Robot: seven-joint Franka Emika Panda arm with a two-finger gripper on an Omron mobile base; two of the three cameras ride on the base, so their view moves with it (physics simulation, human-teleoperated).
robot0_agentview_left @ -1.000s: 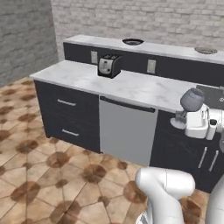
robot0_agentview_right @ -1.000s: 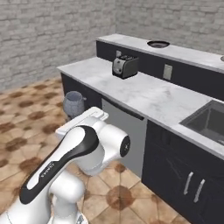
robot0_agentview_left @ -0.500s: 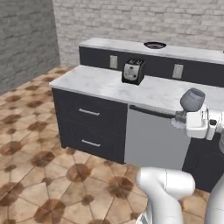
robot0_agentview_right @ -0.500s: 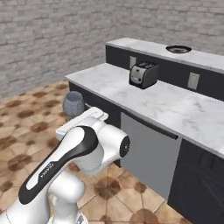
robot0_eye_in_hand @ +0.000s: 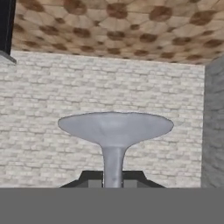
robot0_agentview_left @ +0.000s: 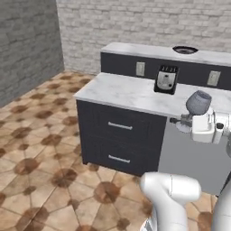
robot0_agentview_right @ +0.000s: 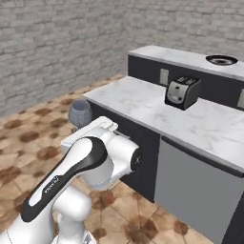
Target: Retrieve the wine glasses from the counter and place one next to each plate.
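Observation:
My gripper (robot0_agentview_left: 186, 120) is shut on the thin stem of a greyish-purple wine glass (robot0_agentview_left: 199, 102) and carries it upright in the air in front of the counter (robot0_agentview_left: 126, 92). From the right base view the glass's bowl (robot0_agentview_right: 80, 112) stands above the gripper (robot0_agentview_right: 77, 129), left of the counter's end (robot0_agentview_right: 143, 102). In the hand view, which is rolled over, the round foot (robot0_eye_in_hand: 116, 127) spreads beyond the gripper (robot0_eye_in_hand: 113, 181). A dark-rimmed plate (robot0_agentview_left: 185, 49) (robot0_agentview_right: 221, 60) lies on the raised back ledge.
A dark toaster (robot0_agentview_left: 166, 79) (robot0_agentview_right: 182, 93) stands on the marble counter. Navy drawers (robot0_agentview_left: 119, 126) and a grey dishwasher front (robot0_agentview_right: 190, 186) face me. Brick walls close the back and left; open tiled floor (robot0_agentview_left: 40, 149) lies to the left.
The whole scene has slid rightward in both base views, so the base has moved. The glass stays held in the shut gripper, unchanged relative to the arm.

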